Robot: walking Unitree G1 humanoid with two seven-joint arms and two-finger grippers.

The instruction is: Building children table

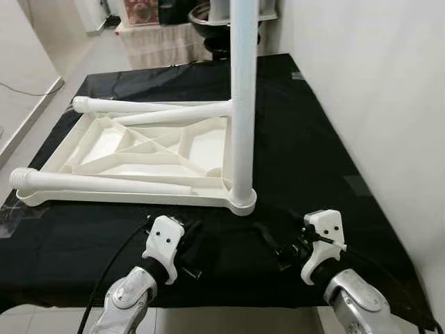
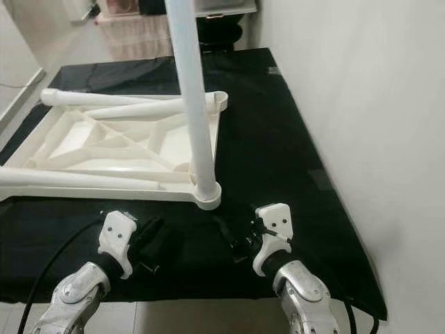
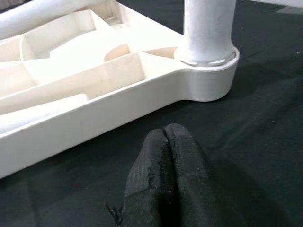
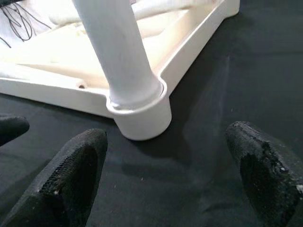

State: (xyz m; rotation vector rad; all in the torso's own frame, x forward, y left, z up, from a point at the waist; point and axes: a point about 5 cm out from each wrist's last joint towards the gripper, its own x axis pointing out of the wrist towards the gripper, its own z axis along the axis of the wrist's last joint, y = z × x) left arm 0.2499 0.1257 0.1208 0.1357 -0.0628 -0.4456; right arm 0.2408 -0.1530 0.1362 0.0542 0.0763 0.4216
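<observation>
Lying upside down on the black cloth (image 1: 313,160), the white tabletop (image 1: 104,149) fills the left centre of the frame, one leg (image 1: 243,104) standing upright in its near right corner socket. Three loose legs (image 1: 104,182) lie across it. Low in the frame, the left gripper (image 3: 163,142) has its fingers pressed together, empty, and the right gripper (image 4: 165,161) is spread wide, just short of that corner.
</observation>
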